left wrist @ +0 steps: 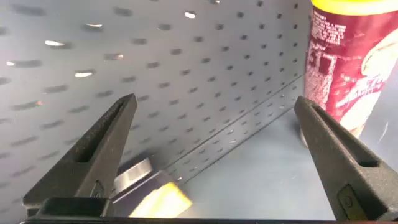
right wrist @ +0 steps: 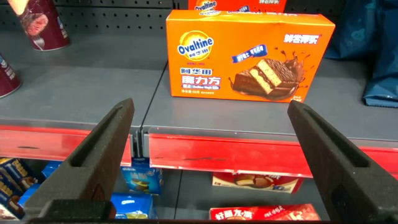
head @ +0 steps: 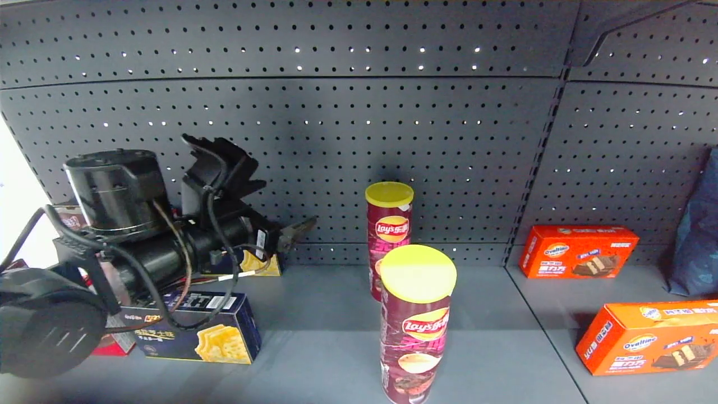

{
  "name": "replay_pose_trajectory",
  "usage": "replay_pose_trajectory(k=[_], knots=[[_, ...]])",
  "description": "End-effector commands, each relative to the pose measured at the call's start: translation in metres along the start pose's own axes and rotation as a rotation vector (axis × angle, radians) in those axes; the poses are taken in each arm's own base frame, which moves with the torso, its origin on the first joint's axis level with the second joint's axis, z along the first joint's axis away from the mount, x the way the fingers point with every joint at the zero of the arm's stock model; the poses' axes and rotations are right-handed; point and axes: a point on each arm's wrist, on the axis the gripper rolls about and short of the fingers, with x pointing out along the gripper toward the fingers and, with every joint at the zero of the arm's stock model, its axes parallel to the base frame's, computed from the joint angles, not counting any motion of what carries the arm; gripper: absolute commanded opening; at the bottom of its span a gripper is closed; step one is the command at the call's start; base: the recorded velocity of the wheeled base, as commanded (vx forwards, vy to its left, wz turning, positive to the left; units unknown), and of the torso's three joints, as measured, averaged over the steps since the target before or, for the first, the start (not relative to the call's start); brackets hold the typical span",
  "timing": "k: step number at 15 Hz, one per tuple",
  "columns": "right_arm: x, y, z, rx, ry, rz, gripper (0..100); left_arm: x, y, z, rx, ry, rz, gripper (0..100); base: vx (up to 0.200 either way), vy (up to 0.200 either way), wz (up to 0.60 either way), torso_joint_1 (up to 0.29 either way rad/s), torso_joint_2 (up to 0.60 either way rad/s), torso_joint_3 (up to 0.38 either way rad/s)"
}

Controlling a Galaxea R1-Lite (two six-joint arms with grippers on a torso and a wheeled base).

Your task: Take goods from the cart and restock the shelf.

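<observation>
Carefully: over the back left of the grey metal shelf (head: 325, 348), holds the black left gripper (left wrist: 214, 99) wide and empty, the black right gripper (right wrist: 210, 104) likewise off the front edge. On withdrawal, risks sweeping the blue rectangular cracker box (head: 196, 331) at front left, or toppling the tall maroon yellow-lidded crisp tube (head: 416, 325) at mid front.

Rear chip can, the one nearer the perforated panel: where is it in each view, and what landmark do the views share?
Head view: rear chip can mid-picture, behind the front can.
Left wrist view: rear chip can close by, just beyond the open left hand.
Right wrist view: rear chip can far back, well aside of the orange box.
Shared landmark: the grey shelf board under it.
</observation>
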Motion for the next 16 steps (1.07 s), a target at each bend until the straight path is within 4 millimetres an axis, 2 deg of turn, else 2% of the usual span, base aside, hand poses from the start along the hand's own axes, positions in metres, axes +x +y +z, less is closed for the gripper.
replay_pose_trajectory(k=[1,2,4,10,11,12,13,14,15,16], knots=[[0.0,0.0,0.0,0.0,0.001,0.001,100,-0.046,0.0,0.01,0.021,-0.047,0.034,100,0.0,0.0,0.0,0.0,0.0,0.0],[0.0,0.0,0.0,0.001,0.001,0.001,100,-0.048,-0.001,0.01,0.022,-0.045,0.035,100,0.0,0.0,0.0,0.0,0.0,0.0],[0.0,0.0,0.0,0.0,0.001,0.001,100,-0.074,-0.007,-0.002,0.028,-0.015,0.032,100,0.0,0.0,0.0,0.0,0.0,0.0],[0.002,0.0,0.005,0.004,0.019,0.024,100,-0.099,-0.012,-0.012,0.025,0.013,0.078,100,0.0,0.0,0.0,0.0,0.0,0.0],[-0.001,-0.001,0.079,0.035,-0.104,0.017,100,-0.1,-0.011,-0.009,0.026,0.003,0.082,100,0.0,0.0,0.0,0.0,0.0,0.0],[0.022,-0.003,0.135,0.133,-0.033,0.016,100,-0.099,-0.011,-0.01,0.026,0.008,0.086,100,0.0,0.0,0.0,0.0,0.0,0.0],[0.022,-0.002,0.144,0.079,-0.028,0.054,100,-0.1,-0.012,-0.011,0.026,0.011,0.087,100,0.0,0.0,0.0,0.0,0.0,0.0],[0.024,-0.002,0.143,0.021,-0.003,0.097,100,-0.099,-0.011,-0.01,0.026,0.008,0.087,100,0.0,0.0,0.0,0.0,0.0,0.0],[0.035,0.0,0.141,-0.031,0.072,0.191,100,-0.099,-0.011,-0.008,0.027,0.001,0.09,100,0.0,0.0,0.0,0.0,0.0,0.0],[0.055,0.002,0.143,-0.033,0.148,0.28,100,-0.097,-0.009,-0.004,0.029,-0.011,0.093,100,0.0,0.0,0.0,0.0,0.0,0.0]])
